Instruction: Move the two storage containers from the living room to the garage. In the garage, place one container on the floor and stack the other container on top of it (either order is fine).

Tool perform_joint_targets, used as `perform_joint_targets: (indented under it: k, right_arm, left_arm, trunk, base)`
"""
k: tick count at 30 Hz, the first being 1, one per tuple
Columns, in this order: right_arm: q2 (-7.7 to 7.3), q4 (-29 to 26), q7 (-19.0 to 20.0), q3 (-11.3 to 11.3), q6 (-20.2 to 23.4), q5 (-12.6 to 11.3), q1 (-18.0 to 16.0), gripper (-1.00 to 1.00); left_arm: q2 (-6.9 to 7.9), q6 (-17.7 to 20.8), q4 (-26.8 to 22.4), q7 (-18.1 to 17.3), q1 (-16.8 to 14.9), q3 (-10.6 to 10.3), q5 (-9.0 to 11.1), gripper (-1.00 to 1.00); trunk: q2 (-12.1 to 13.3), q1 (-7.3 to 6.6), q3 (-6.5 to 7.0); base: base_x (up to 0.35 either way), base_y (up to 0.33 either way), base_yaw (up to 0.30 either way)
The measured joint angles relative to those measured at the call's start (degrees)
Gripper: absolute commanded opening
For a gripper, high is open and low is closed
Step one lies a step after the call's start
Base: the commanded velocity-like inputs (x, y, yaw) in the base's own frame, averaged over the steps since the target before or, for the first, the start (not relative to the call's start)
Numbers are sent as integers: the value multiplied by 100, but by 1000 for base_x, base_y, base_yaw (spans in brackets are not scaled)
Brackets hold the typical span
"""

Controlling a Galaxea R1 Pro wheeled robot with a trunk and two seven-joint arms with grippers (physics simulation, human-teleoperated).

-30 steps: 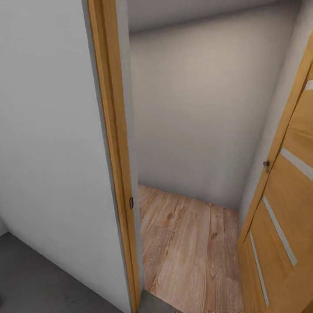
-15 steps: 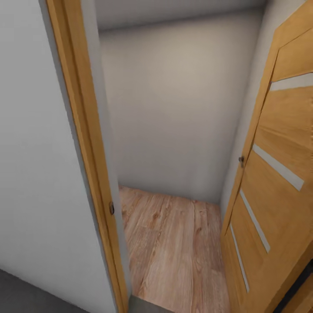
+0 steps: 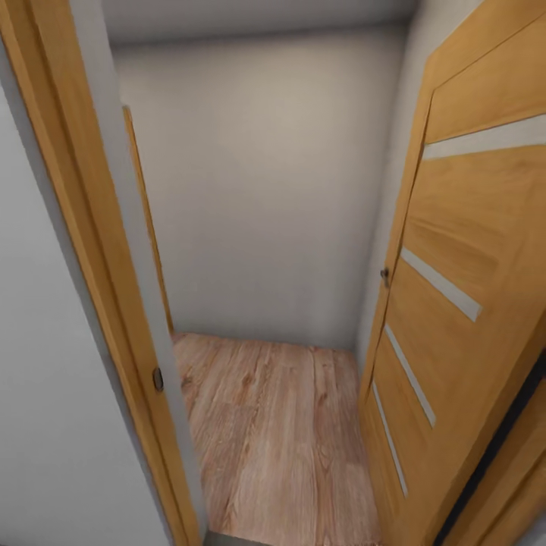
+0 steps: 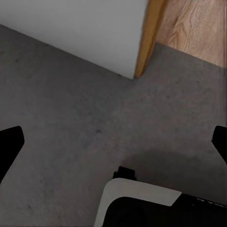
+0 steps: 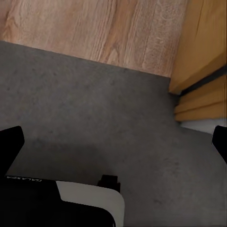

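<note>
Facing an open doorway in the head view: wooden door frame (image 3: 91, 250) at left, slatted wooden door (image 3: 462, 303) swung open at right, light wood-plank floor (image 3: 280, 432) and a pale wall (image 3: 265, 189) beyond, no containers in sight. Left wrist view: left gripper (image 4: 113, 142) spread wide, empty, over grey concrete floor (image 4: 71, 118) near the frame's foot. Right wrist view: right gripper (image 5: 113, 139) likewise spread, empty, above concrete by the plank threshold.

So there's a doorway with an orange-wood door frame (image 3: 83, 250) on one side and an open wooden door (image 3: 462, 303) with pale horizontal strips swung to the other. A small dark latch plate (image 3: 158, 379) sits in the frame's edge, and a little handle (image 3: 385, 277) on the door. Beyond, light wood-plank flooring (image 3: 280, 432) runs up to a plain pale back wall (image 3: 265, 189).
</note>
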Motion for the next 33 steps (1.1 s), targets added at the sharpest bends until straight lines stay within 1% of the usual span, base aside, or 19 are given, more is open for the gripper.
perform_joint_targets:
  k: [17, 20, 27, 33]
  right_arm:
    - [10, 0, 0, 0, 0, 6, 0, 100]
    - [12, 0, 0, 0, 1, 6, 0, 100]
    - [14, 0, 0, 0, 2, 3, -1, 100]
    - [15, 0, 1, -1, 2, 7, -1, 100]
  left_arm:
    - [-10, -9, 0, 9, 0, 0, 2, 100]
    - [-6, -9, -1, 9, 0, 1, 2, 100]
    - [-9, -7, -2, 8, 2, 1, 2, 100]
    - [-12, -5, -3, 8, 2, 1, 2, 100]
  trunk:
    - [0, 0, 0]
    - [0, 0, 0]
    - [0, 0, 0]
    - [0, 0, 0]
  base:
    - [0, 0, -278]
    - [0, 0, -192]
    - [0, 0, -35]
    - [0, 0, 189]
